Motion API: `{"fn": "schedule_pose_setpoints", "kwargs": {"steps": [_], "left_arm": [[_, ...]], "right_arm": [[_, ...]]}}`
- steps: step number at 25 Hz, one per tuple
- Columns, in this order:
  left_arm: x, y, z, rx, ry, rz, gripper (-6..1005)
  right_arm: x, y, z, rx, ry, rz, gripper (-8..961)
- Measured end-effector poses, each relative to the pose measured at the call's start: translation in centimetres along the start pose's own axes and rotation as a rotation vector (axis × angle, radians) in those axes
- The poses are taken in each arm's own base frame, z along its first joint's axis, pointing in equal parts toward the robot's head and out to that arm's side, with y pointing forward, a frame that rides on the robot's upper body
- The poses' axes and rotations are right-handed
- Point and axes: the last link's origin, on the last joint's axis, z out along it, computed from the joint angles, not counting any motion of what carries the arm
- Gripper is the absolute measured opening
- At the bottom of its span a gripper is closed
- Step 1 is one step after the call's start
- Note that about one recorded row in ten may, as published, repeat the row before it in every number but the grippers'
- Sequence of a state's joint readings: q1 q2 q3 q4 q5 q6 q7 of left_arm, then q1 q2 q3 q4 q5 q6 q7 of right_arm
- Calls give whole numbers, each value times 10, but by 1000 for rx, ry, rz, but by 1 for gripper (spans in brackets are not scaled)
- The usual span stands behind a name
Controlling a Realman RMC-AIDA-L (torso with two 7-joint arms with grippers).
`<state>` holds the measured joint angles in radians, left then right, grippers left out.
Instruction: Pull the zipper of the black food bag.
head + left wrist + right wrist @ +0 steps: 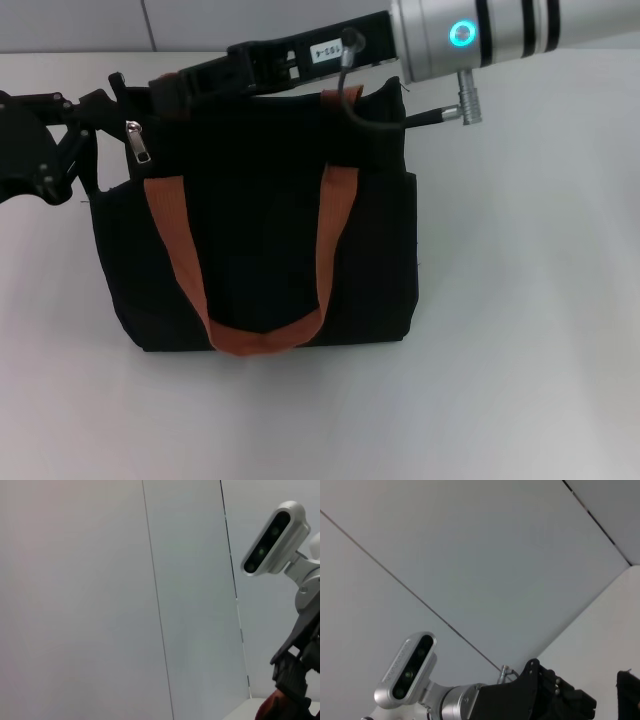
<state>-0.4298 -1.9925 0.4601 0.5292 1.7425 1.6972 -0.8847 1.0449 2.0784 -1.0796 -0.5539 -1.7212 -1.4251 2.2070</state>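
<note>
The black food bag (260, 220) stands upright on the white table, one rust-orange strap handle (330, 230) hanging in a loop down its front. The silver zipper pull tab (137, 142) hangs loose at the bag's upper left corner. My right gripper (168, 92) reaches across the bag's top edge from the right and ends just right of and above the tab. My left gripper (100, 105) is at the bag's upper left corner, close against the fabric. A bit of orange strap (270, 709) shows in the left wrist view, and an edge of the bag (628, 690) in the right wrist view.
The white table (520, 300) spreads around the bag, with a grey panelled wall (100, 600) behind. A cable (355, 110) from my right wrist loops over the bag's top. Each wrist view shows the other arm's camera housing (272, 540) (407, 667).
</note>
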Motion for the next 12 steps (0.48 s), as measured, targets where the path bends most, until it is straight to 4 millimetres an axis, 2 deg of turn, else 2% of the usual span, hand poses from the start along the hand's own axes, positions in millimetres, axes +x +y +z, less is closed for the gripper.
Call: {"fn": "schedule_pose_setpoints", "kwargs": {"steps": [12], "left_arm": [[0, 0, -2, 3, -3, -6, 22]], "right_arm": [[-3, 1, 13, 12, 32, 110, 290]]}}
